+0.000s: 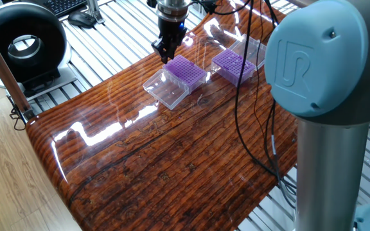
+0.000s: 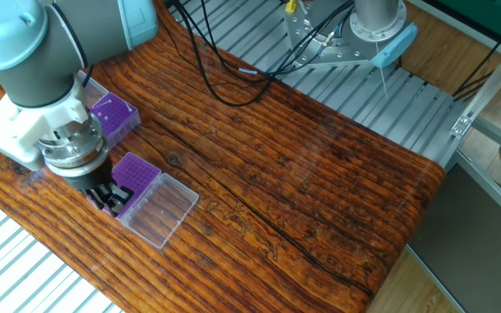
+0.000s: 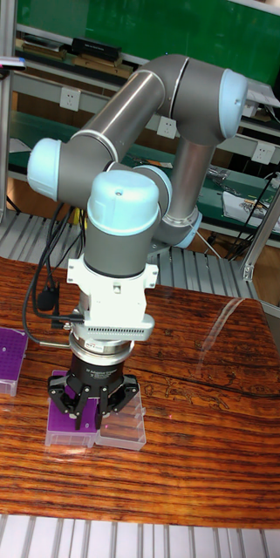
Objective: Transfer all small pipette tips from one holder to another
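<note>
Looking at: we see one robot arm (image 3: 148, 113) over a shiny wooden tabletop (image 1: 172, 160) with two purple boxes on it.
Gripper: we see the gripper (image 3: 88, 417) hanging low over the near purple box (image 1: 186, 70), at the box's edge in the other fixed view.
Fingers: we see the dark fingers (image 3: 71, 411) pointing down; they look a little spread in the tall view, but we cannot tell for sure, and we cannot tell if they pinch anything.
Small pipette tips: we see one tiny pale dot in a grid of mostly empty holes on top of the near purple box.
Second box: we see the far purple box (image 1: 231, 66) near the first one, a little apart, with dots on top.
Lids: we see a clear lid (image 1: 166, 89) lying open, touching the near box, and another clear lid (image 1: 254, 50) behind the far box.
Cables: we see black cables (image 1: 252, 115) hanging over the tabletop.
</note>
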Robot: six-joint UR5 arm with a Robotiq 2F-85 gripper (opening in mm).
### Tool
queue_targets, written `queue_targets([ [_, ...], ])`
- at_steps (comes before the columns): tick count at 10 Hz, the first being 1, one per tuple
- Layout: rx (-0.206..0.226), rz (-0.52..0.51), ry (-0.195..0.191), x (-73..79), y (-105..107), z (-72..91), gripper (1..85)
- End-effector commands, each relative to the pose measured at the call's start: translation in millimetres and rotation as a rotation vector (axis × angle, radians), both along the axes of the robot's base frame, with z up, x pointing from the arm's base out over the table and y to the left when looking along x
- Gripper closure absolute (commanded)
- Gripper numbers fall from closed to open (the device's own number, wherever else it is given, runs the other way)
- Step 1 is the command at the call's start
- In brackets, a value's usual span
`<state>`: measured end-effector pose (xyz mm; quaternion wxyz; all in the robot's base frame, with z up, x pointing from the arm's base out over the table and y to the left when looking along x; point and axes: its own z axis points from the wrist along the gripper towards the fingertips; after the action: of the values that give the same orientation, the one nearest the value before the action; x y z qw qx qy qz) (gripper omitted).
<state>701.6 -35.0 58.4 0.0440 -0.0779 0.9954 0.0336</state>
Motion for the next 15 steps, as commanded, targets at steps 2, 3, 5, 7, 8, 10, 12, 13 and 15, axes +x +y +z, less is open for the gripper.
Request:
queue_targets([
  [2, 0.017, -0.019, -0.013, 1.3, 7, -6.8, 54.3],
  [3, 0.018, -0.024, -0.014, 1.0, 8, -8.8, 54.7],
  [5, 0.015, -0.027, -0.015, 0.6, 6, -9.6, 56.0],
  [7, 0.016, -0.034, -0.015, 0.2, 6, -9.7, 57.3],
  [8, 0.013, -0.039, -0.014, 0.0, 4, -10.2, 58.0],
  [10, 0.010, -0.040, -0.014, -1.3, 2, -10.5, 58.7],
  [12, 0.010, -0.039, -0.013, -3.2, -1, -11.7, 59.0],
  [13, 0.005, -0.039, -0.013, -3.5, -3, -11.8, 59.0],
  [15, 0.004, -0.042, -0.011, -4.0, -3, -12.0, 59.7],
])
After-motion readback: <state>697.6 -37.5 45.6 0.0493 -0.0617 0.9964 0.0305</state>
